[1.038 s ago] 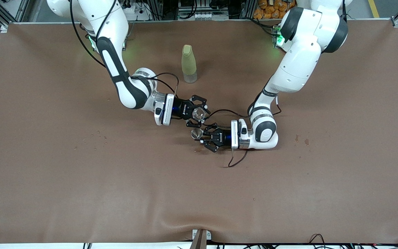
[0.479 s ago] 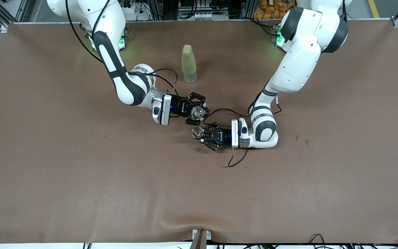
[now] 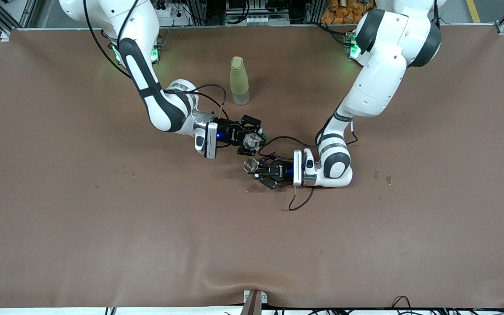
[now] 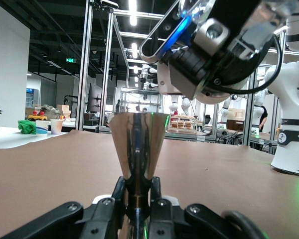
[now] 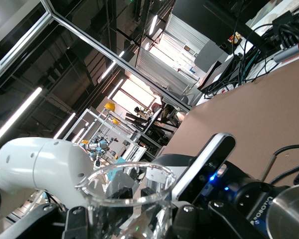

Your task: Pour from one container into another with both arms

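Jigger (image 4: 138, 144) waist pinched by left gripper (image 4: 138, 201) shows only close-up.

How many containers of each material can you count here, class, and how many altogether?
Glass: 1, the cup in the right pincer.
Metal: 1, the jigger in the left pincer.
Yellow-green: 1, the bottle standing on the table.
Total: 3.

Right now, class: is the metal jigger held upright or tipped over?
Upright. In the left wrist view the jigger stands vertical, mouth level on top, its waist pinched in the left claw. The front view shows its round mouth facing up.
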